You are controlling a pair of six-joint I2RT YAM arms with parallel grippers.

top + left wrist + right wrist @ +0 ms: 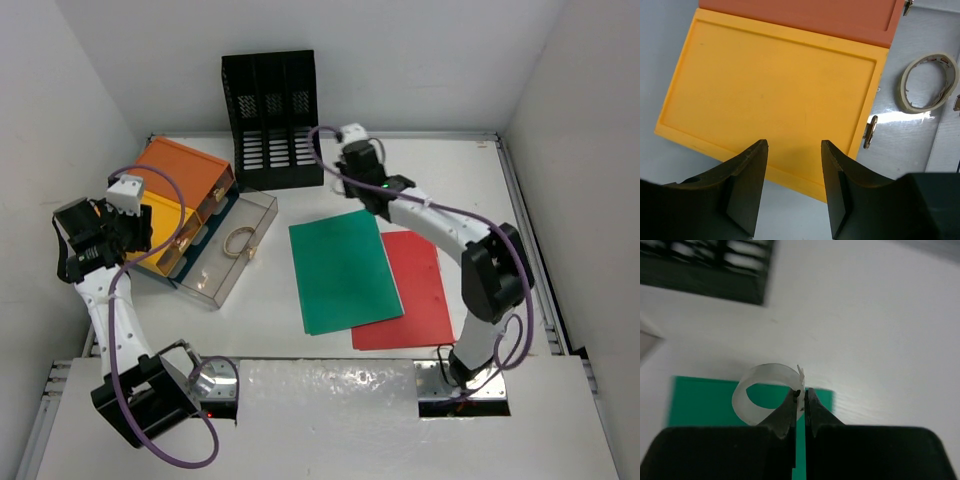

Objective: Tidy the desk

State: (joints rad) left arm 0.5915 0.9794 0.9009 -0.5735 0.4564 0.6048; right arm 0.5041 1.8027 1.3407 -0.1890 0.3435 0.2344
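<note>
The white desk (pixel 450 180) holds a green folder (pixel 343 270) overlapping a red folder (pixel 412 290). My right gripper (pixel 348 182) hangs between the black mesh rack (pixel 272 120) and the green folder. In the right wrist view it (pixel 801 392) is shut on the edge of a translucent tape ring (pixel 747 390), held above the desk (pixel 865 330) and the folder's far edge (pixel 700 400). My left gripper (pixel 130 228) is open and empty over the orange-and-yellow drawer box (pixel 180 190). In the left wrist view its fingertips (pixel 792 145) frame the yellow top (pixel 780 85).
A clear drawer (pixel 225 250) is pulled out of the box, with a beige tape roll (pixel 238 242) in it, which also shows in the left wrist view (pixel 905 92). White walls close in the desk on three sides. Metal rails run along its edges.
</note>
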